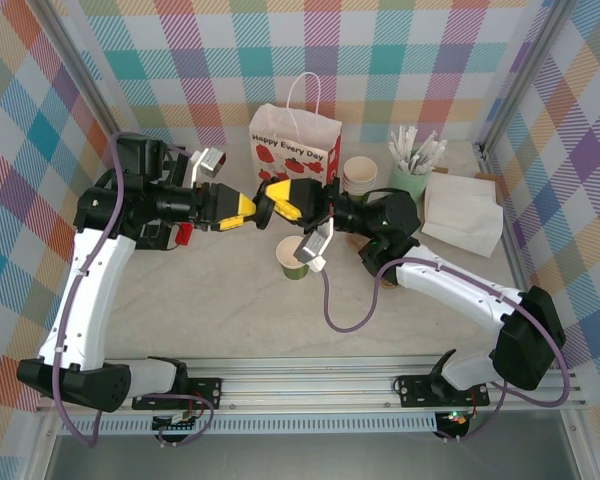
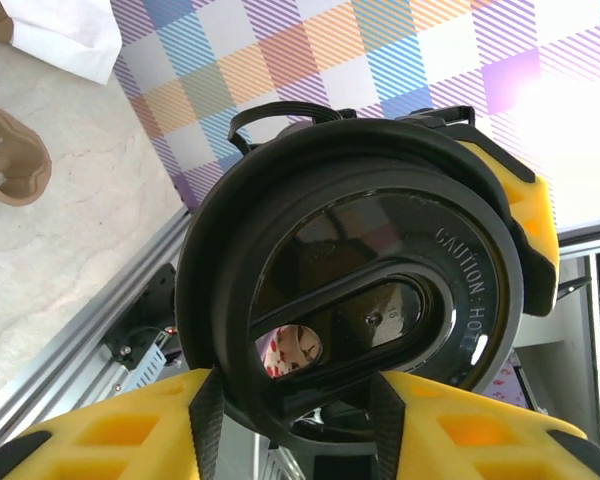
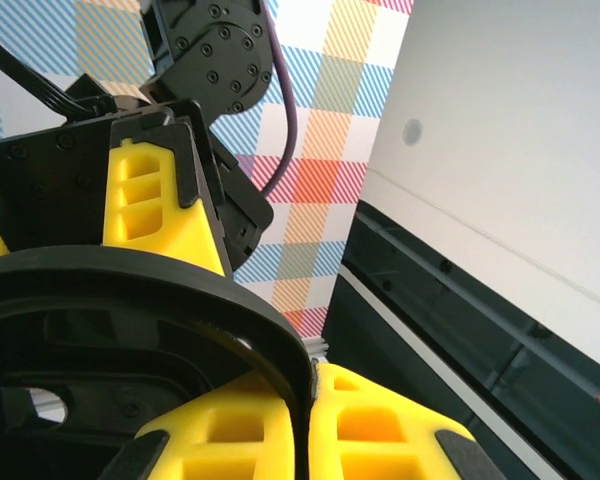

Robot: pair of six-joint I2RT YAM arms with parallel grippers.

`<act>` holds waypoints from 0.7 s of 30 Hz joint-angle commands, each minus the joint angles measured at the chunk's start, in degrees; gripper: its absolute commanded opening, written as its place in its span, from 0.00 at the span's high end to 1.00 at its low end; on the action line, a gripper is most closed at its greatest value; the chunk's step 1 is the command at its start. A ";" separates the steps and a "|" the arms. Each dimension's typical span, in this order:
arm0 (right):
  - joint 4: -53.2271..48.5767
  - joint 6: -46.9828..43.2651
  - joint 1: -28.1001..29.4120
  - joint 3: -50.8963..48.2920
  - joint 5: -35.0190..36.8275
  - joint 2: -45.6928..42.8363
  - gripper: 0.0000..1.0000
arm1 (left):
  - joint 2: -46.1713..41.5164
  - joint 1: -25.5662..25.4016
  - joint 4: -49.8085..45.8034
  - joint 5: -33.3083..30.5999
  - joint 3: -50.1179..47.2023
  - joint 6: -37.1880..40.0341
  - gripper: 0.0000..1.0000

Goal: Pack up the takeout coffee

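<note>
Takeout coffee (image 1: 291, 256) stands on the worktop (image 1: 210, 300) near the middle, its green cup uncovered and the cream inside showing. It sits directly beneath the two wrists, which meet in the air above it. Its black lid (image 2: 360, 280) is up there between them, well clear of the cup. The right fingers (image 3: 380, 430) are closed tight on the lid's rim, which runs edge-on between them. The left fingers (image 2: 110, 440) are about half open on either side of the lid's lower edge; whether they actually pinch it I cannot tell. The white paper bag (image 1: 295, 145) printed with strawberries stands upright at the back, apart from the cup. Judging by this, packing has barely started: the lid has yet to be pressed on, and the covered cup then has to go into the bag.
</note>
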 commanded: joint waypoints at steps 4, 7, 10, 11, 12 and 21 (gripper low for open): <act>0.11 -0.69 0.46 2.55 -3.79 -0.47 1.00 | 0.78 -0.20 -0.62 1.70 1.08 1.35 0.56; 1.76 -0.50 0.46 2.37 -3.41 -0.09 1.00 | 1.05 -0.14 -0.80 1.30 1.17 1.29 0.59; 2.08 -0.33 0.47 2.28 -3.40 -0.44 1.00 | 1.36 -0.09 -1.05 0.66 1.12 1.33 0.63; 2.09 -0.33 0.46 2.28 -3.32 -0.55 1.00 | 1.43 -0.01 -1.23 0.24 1.17 1.43 0.65; 2.00 -0.28 0.46 2.36 -3.28 -0.65 1.00 | 1.58 -0.02 -1.17 0.13 1.09 1.49 0.65; 1.48 0.90 0.87 2.98 -3.71 -0.03 1.00 | 2.15 0.08 -0.22 0.80 1.31 1.13 0.60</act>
